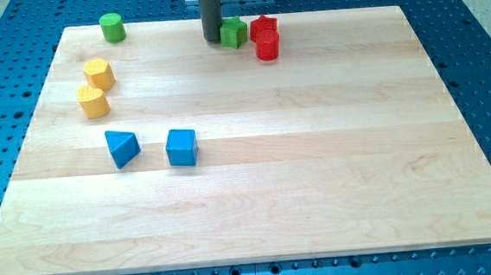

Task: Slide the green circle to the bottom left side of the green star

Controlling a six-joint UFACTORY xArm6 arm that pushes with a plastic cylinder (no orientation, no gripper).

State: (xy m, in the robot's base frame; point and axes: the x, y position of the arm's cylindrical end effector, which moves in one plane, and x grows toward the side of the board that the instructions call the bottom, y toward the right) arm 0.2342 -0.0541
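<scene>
The green circle [113,27] is a short green cylinder at the top left of the wooden board [258,197]. The green star [235,32] sits at the top middle, close to the top edge. My rod comes down from the view's top, and my tip [213,39] rests on the board right beside the green star's left side, far to the right of the green circle.
A red star [264,25] and a red cylinder [268,47] stand just right of the green star. Two yellow blocks [98,74] [93,102] sit at the left. A blue triangle [122,148] and a blue cube [181,147] lie lower left of centre.
</scene>
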